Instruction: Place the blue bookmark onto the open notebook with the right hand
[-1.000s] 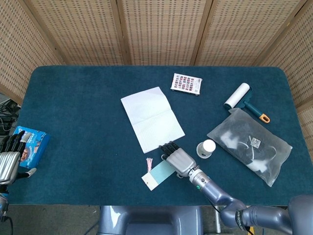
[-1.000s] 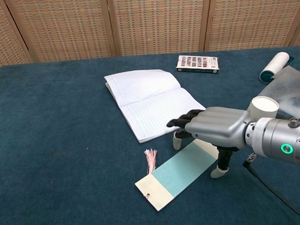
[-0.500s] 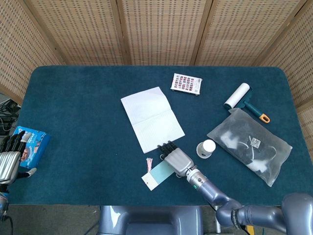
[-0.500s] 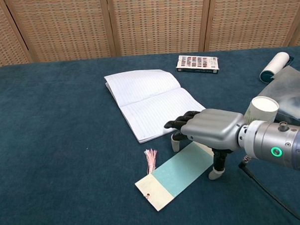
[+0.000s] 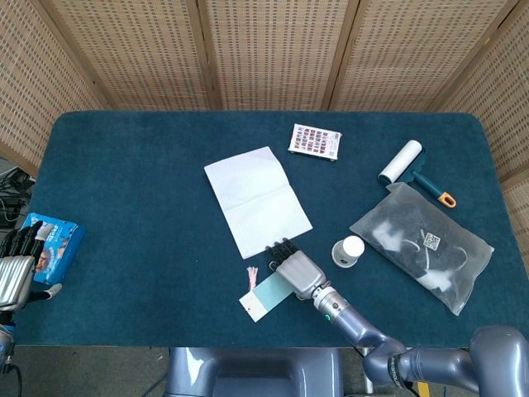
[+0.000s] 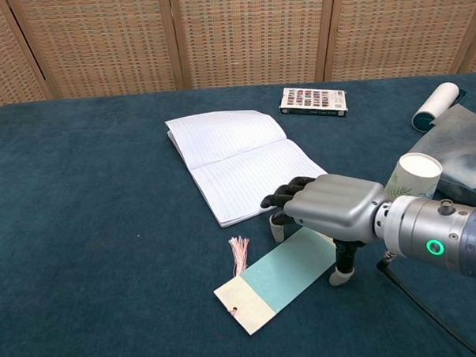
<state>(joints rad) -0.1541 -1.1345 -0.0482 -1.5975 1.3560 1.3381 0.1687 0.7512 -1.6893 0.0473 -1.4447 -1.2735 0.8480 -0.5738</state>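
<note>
While my right robot hand (image 6: 332,210) arches over the far end of the blue bookmark (image 6: 279,276), its fingertips (image 6: 276,228) come down at one edge and the thumb at the other, but I cannot tell whether it has a grip. The bookmark lies flat on the worktop (image 6: 90,232), just short of the open notebook (image 6: 239,163), pink tassel (image 6: 239,253) pointing toward it. My worry is the thin card: on this soft cloth the fingers may slide over it or push it sideways rather than get under an edge. If I lift with only a corner caught, it could pivot and drop. My left robot hand (image 5: 18,269) hovers at the left edge beside a blue box (image 5: 56,242), fingers apart and holding nothing.
</note>
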